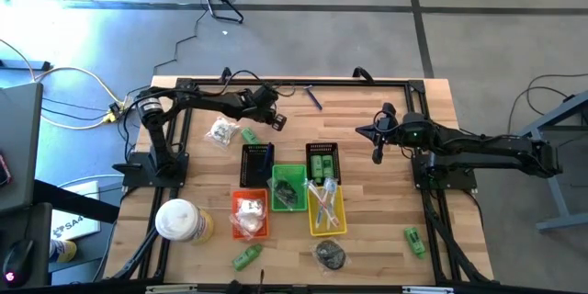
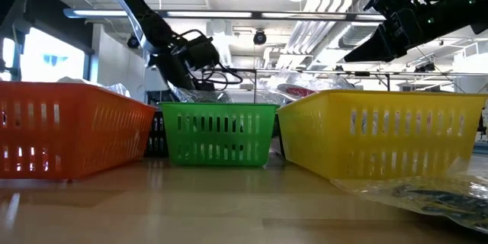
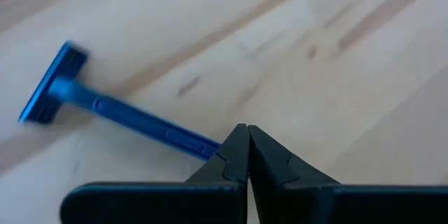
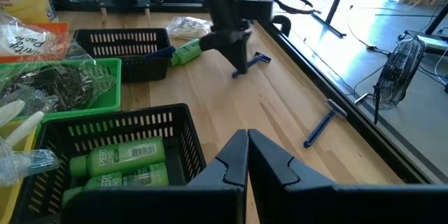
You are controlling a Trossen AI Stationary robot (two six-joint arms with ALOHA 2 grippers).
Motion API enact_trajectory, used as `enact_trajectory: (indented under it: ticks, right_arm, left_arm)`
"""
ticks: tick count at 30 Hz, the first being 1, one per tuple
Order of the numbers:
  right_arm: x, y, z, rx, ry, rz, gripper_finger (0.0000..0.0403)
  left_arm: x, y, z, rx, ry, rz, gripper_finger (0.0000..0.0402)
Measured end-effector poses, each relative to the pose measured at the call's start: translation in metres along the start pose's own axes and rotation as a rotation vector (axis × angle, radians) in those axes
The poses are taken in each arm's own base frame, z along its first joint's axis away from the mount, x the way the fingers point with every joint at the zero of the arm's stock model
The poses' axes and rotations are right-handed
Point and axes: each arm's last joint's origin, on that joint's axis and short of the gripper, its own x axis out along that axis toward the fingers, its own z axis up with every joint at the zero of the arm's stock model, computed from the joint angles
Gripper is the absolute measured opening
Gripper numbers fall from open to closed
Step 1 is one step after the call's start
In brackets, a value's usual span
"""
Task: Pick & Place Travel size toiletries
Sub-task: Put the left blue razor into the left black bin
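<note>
My left gripper [image 1: 276, 122] is shut and points down near the table's far edge, just beyond the black basket [image 1: 257, 161]. In the left wrist view a blue razor [image 3: 105, 105] shows against the wood, and its handle end runs behind the fingertips [image 3: 231, 150]. A second blue razor [image 1: 312, 98] lies near the far edge. My right gripper [image 1: 377, 154] hangs shut to the right of the black basket of green bottles [image 1: 322, 161]. Loose green tubes [image 1: 250, 135] [image 1: 415, 239] and a clear-wrapped bundle [image 1: 222, 131] lie on the table. My left gripper stands with shut fingers over the free end of the razor's handle [image 3: 199, 143], coming from above. The fingertips hide that end, so I cannot tell whether they touch it. The rest of the razor shows beyond the fingertips.
Orange [image 1: 250, 225], green [image 1: 276, 176] and yellow [image 1: 342, 220] baskets sit in a cluster at the table's middle, holding wrapped pieces and sticks. A large round white-and-yellow container [image 1: 182, 220] stands near the left front. A clear bag of dark pieces [image 1: 329, 254] lies at the near edge.
</note>
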Motion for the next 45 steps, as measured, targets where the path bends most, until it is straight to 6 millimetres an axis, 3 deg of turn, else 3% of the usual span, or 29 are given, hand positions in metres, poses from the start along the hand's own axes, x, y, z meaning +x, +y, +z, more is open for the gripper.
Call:
enact_trajectory:
  ticks: [13, 27, 37, 41, 45]
  right_arm:
    - [0.0, 0.0, 0.0, 0.0, 0.001, 0.0, 0.0002]
    - [0.0, 0.0, 0.0, 0.0, 0.001, 0.001, 0.0002]
    - [0.0, 0.0, 0.0, 0.0, 0.004, 0.002, 0.0002]
    - [0.0, 0.0, 0.0, 0.0, 0.004, 0.002, 0.0002]
    - [0.0, 0.0, -0.001, 0.0, 0.005, 0.002, 0.0002]
  left_arm:
    - [-0.024, -0.015, -0.027, 0.053, 0.113, 0.151, 0.0]
    - [-0.05, -0.021, -0.006, 0.071, -0.077, 0.09, 0.0]
    - [-0.052, -0.015, -0.007, 0.084, -0.107, 0.248, 0.0001]
    - [-0.052, -0.009, -0.004, 0.069, -0.116, 0.273, 0.0027]
    - [-0.051, -0.001, -0.001, 0.041, -0.11, 0.288, 0.008]
